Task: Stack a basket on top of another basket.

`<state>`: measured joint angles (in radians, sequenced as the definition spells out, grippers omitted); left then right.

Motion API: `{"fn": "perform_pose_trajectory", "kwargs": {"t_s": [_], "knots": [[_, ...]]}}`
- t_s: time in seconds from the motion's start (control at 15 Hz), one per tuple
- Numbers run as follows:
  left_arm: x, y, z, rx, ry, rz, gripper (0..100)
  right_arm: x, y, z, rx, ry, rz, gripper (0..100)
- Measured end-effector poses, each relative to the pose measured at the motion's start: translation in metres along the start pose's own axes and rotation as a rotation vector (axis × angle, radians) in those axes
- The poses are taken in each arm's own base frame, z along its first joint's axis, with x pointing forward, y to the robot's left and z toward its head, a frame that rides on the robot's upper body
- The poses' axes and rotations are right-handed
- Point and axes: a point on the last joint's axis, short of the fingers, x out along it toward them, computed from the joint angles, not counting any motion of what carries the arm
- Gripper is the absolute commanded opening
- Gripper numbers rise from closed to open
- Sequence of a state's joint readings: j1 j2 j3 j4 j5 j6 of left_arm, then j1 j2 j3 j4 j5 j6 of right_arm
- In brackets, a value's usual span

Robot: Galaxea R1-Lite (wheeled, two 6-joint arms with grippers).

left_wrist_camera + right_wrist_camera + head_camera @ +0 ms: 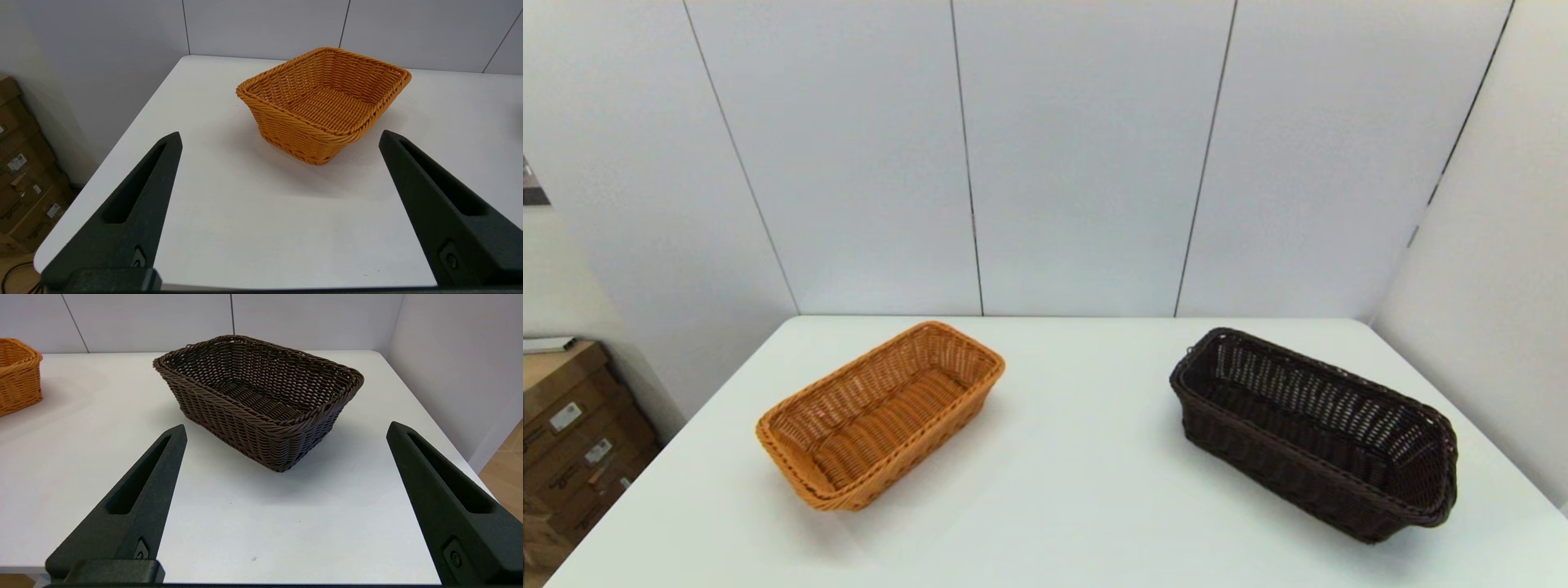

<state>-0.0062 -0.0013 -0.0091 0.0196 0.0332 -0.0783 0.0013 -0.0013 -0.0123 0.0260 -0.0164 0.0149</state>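
Note:
The dark brown basket point(1319, 429) stands empty on the right half of the white table point(1078, 457); the right wrist view shows this basket point(261, 396) too. The orange-tan basket point(882, 412) sits empty on the left half, seen closer in the left wrist view point(322, 102). The two baskets are well apart. My left gripper point(280, 136) is open, back at the table's near edge, short of the orange-tan basket. My right gripper point(286, 428) is open as well, short of the dark brown basket. Neither arm shows in the head view.
Grey wall panels point(964, 155) close off the table's far side and a wall runs along its right. Cardboard boxes point(572, 433) stand on the floor left of the table. The orange-tan basket's end point(18, 375) shows in the right wrist view.

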Motion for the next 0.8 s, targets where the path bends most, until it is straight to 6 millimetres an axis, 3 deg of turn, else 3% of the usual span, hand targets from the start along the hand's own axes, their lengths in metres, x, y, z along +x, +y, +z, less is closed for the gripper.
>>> {"fn": "perform_pose_trajectory", "kwargs": {"t_s": [0.8], "knots": [[0.0,0.0,0.0,0.007,0.0,0.0,100,0.0,0.0,0.0,0.0,0.0,0.0,100]]}}
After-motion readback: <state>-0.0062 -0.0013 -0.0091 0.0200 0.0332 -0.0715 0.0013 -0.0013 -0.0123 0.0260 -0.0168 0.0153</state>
